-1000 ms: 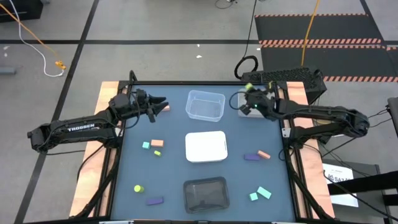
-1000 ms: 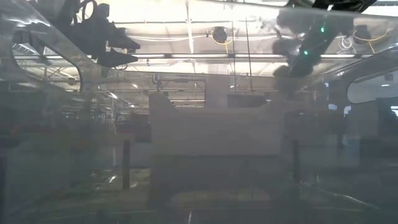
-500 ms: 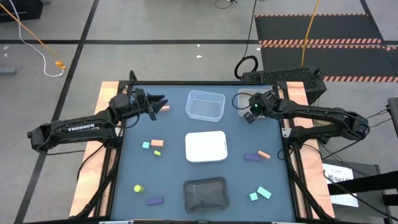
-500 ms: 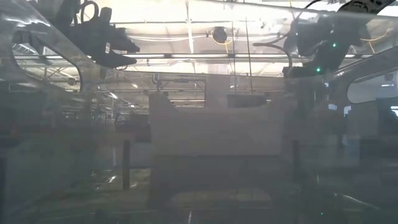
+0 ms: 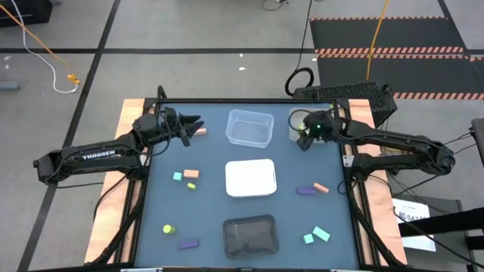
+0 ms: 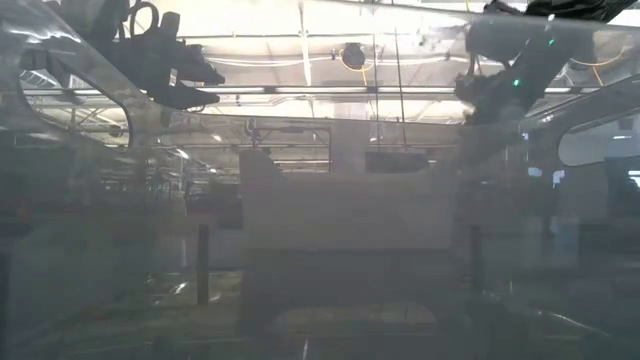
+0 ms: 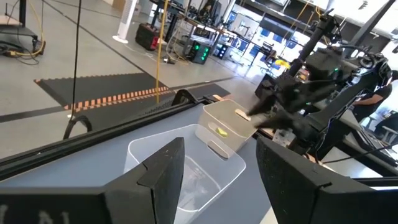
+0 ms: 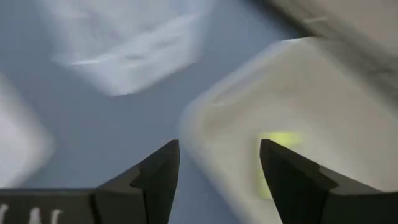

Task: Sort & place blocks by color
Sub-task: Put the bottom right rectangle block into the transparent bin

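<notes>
Yellow-green block in beige tray, right jaws parted

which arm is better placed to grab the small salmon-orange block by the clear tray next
Left. The left gripper hovers open right beside the salmon-orange block, on the clear tray's left side. The right gripper is open over the grey-beige tray, across the clear tray from that block.

1. White capital letters reading "TROSSEN" are showing along the left arm in the high view.
2. A white label is lying at the right edge of the high view beside the table; its print is too small to read.
3. Nothing readable is showing in the other views.
</notes>
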